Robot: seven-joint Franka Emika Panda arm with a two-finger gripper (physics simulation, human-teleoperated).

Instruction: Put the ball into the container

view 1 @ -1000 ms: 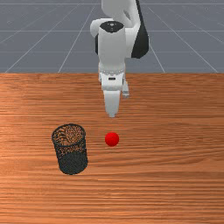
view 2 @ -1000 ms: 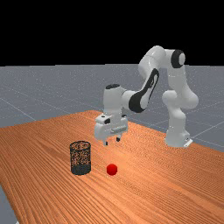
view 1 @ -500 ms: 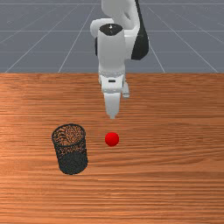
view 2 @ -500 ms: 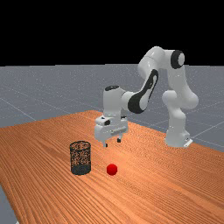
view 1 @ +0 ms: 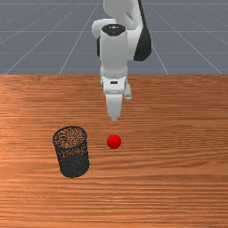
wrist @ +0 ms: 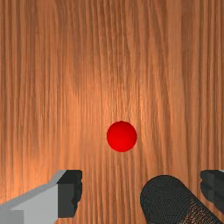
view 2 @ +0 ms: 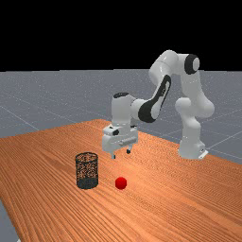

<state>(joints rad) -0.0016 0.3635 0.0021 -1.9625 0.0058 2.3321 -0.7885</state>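
Note:
In the far view my gripper (view 2: 121,155) hangs in the air, open, above the table and higher than the red ball (view 2: 121,183). The front view has the hand's tip behind the ball (view 1: 114,141), on the arm's side of it. Apart from the ball, the dark mesh container (view 1: 72,153) stands upright toward the front view's left. Seen from the wrist, the gripper (wrist: 141,191) has its fingers wide apart; the ball (wrist: 122,136) lies beyond the line between them, touched by neither. Part of the container (wrist: 168,201) appears there, near one finger.
The orange-brown wooden table (view 1: 164,178) carries the ball and the container. In the far view the container's rim (view 2: 87,155) rises above the height of the ball, and the table's edge (view 2: 12,217) runs along the left.
My hand has come down slightly, with a small turn or tilt. Ball and container are where they were.

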